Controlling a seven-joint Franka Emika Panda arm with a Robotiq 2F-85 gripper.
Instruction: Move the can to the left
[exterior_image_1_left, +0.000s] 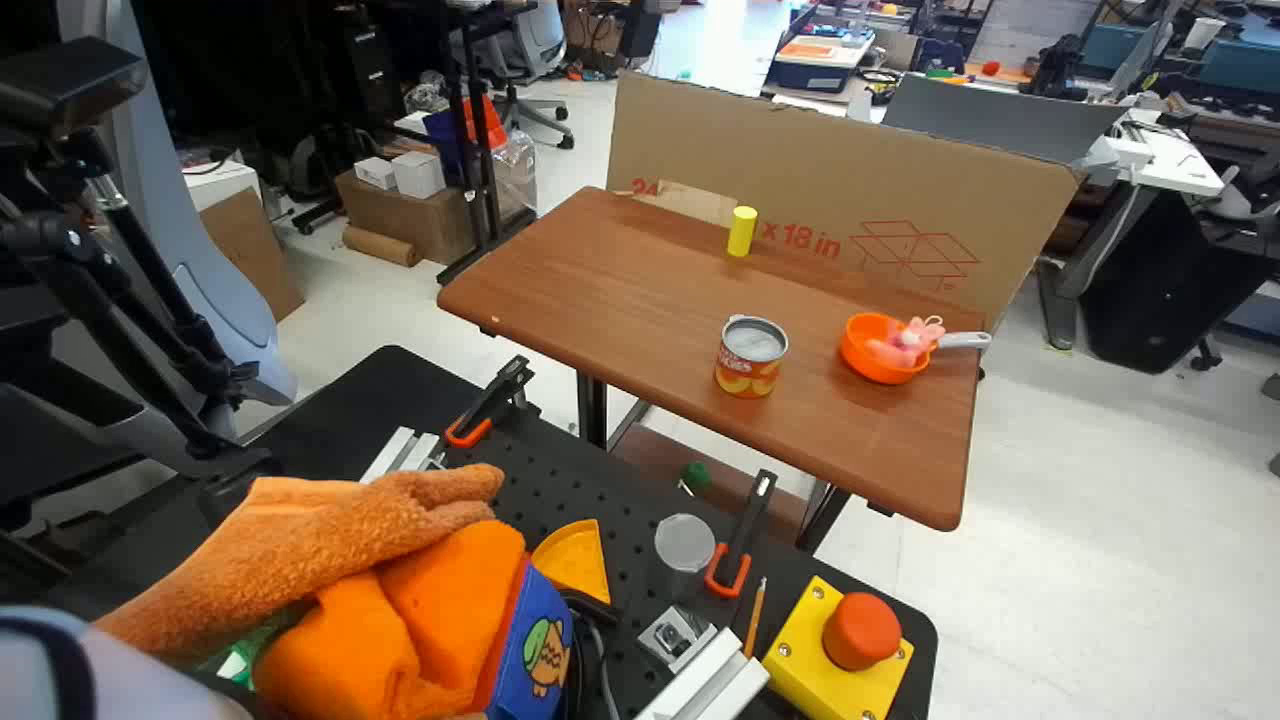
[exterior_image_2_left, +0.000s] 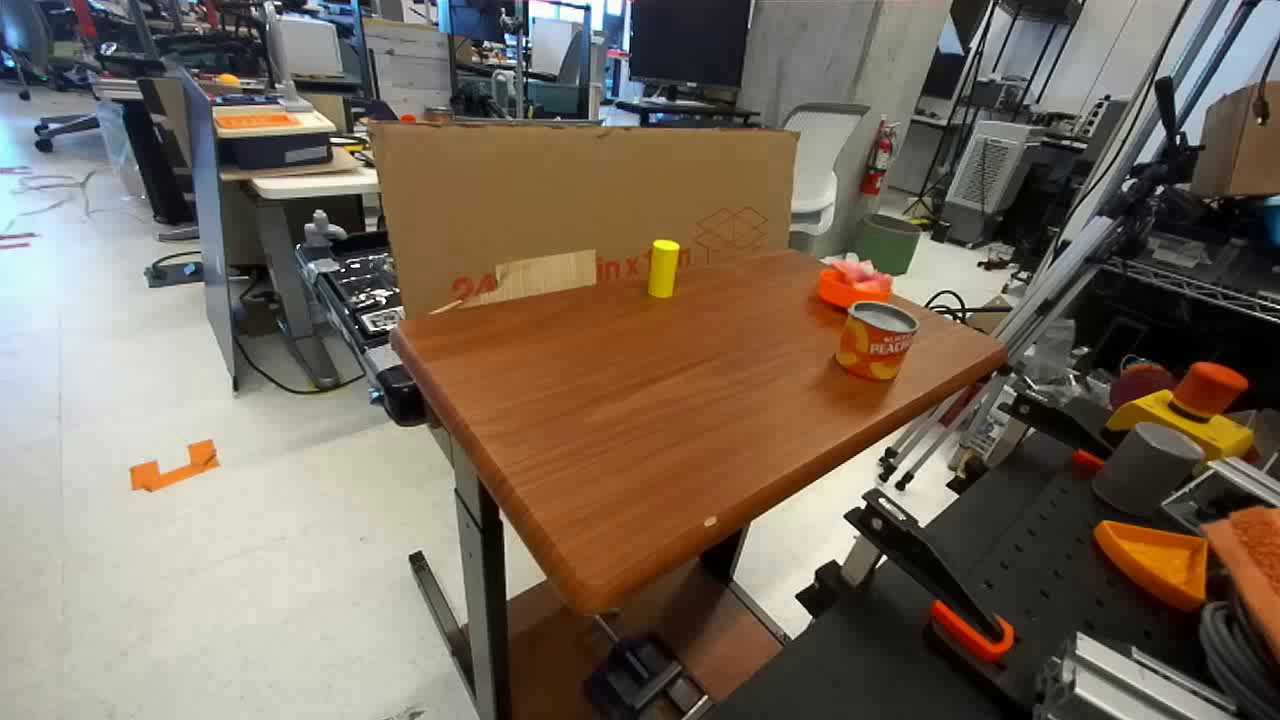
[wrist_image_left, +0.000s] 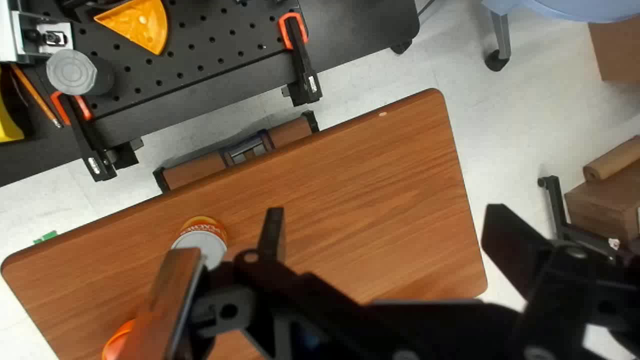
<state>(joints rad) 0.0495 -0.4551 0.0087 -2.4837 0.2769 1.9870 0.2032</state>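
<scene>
The can (exterior_image_1_left: 748, 375) is a short tin with an orange peach label and a silvery rim. It stands upright on the brown wooden table (exterior_image_1_left: 600, 270), near the edge facing the black bench. It also shows in an exterior view (exterior_image_2_left: 876, 345), towards the table's right end. In the wrist view the can (wrist_image_left: 204, 240) lies left of the fingers, its lower part partly hidden by the gripper. My gripper (wrist_image_left: 386, 210) is open with its fingers wide apart and nothing between them. It is above the table and apart from the can. The gripper does not show in the exterior views.
An orange pan (exterior_image_1_left: 880, 355) with a pink toy sits beside the can. A yellow cylinder (exterior_image_1_left: 741, 232) stands by the cardboard panel (exterior_image_2_left: 580, 190) along the table's far edge. The black bench (wrist_image_left: 220, 45) carries clamps (wrist_image_left: 300, 65), a grey cup (wrist_image_left: 75, 72) and a yellow box with a red button (exterior_image_1_left: 850, 640).
</scene>
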